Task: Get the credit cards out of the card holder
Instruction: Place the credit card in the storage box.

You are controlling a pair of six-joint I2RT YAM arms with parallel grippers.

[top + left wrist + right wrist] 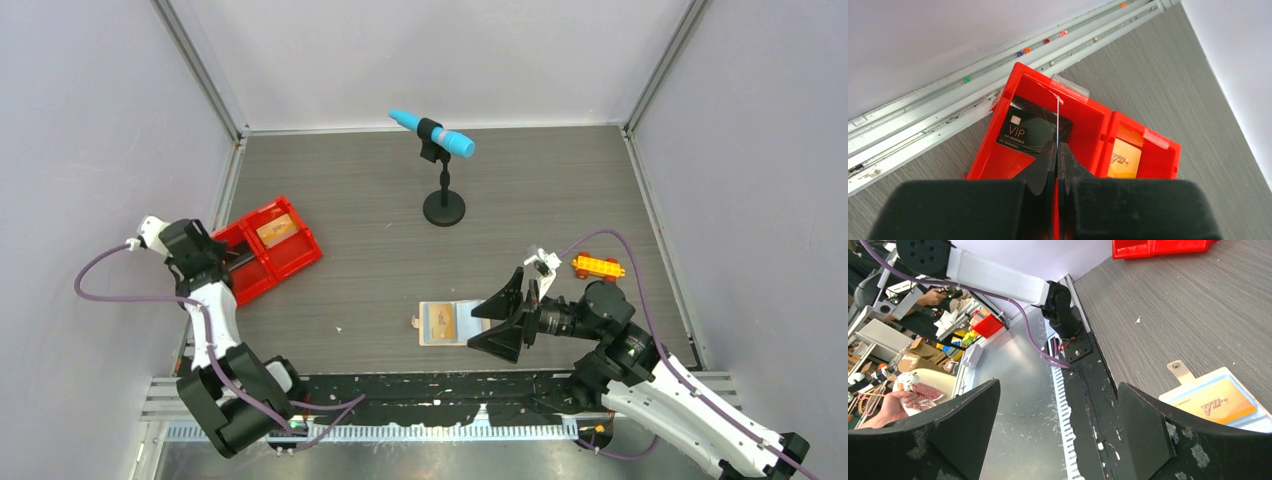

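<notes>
Your shut left gripper (1057, 148) covers the black card's (1025, 131) corner; your gaping right gripper (472, 330) hides the card holder's (440, 322) edge.

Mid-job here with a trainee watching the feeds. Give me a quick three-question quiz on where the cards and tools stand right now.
1. True or false: the card holder is empty.
2. Which tool is shut? A) left tool B) right tool C) both
3. How many cards lie in the red tray?
Key: 1 false, an orange VIP card sits in its sleeve. 2 A. 3 two, a black card and a tan-orange card, one per compartment.
</notes>
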